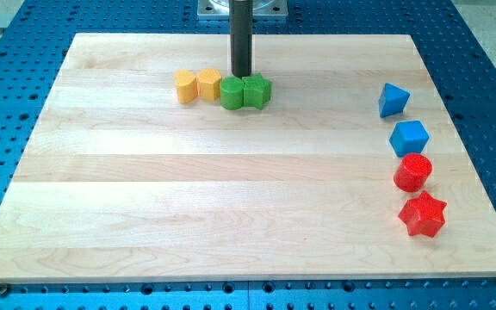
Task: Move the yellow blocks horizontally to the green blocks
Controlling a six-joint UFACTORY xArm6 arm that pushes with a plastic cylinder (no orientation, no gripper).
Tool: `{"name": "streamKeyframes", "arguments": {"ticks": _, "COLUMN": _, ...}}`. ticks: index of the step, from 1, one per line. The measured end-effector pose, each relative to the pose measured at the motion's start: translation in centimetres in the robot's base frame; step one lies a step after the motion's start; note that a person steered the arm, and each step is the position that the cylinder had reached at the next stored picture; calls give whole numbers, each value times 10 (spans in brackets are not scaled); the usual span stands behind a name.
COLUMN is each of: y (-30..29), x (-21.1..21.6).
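Two yellow blocks sit side by side at the view's top, left of centre: a yellow heart-like block (pixel 185 86) and a yellow hexagon-like block (pixel 208 84) to its right. Touching that one on the right is a green cylinder (pixel 232 92), then a green star-like block (pixel 257 91). All four form one row. My tip (pixel 241 75) stands just behind the row, above the gap between the two green blocks.
Along the view's right edge of the wooden board (pixel 231 198) stand a blue triangular block (pixel 393 100), a blue block (pixel 409 138), a red cylinder (pixel 412 172) and a red star (pixel 423 215). A blue perforated table surrounds the board.
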State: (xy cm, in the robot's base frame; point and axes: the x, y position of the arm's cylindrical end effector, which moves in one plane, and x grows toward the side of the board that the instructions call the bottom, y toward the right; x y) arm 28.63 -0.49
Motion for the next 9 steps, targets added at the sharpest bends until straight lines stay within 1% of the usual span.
{"name": "streamKeyframes", "arguments": {"ticks": 1, "y": -5, "x": 6}}
{"name": "streamKeyframes", "arguments": {"ticks": 3, "y": -49, "x": 7}}
{"name": "streamKeyframes", "arguments": {"ticks": 5, "y": -73, "x": 10}}
{"name": "streamKeyframes", "arguments": {"ticks": 6, "y": -96, "x": 15}}
{"name": "streamKeyframes", "arguments": {"ticks": 7, "y": -91, "x": 14}}
{"name": "streamKeyframes", "arguments": {"ticks": 8, "y": -56, "x": 0}}
{"name": "streamKeyframes", "arguments": {"ticks": 9, "y": -49, "x": 4}}
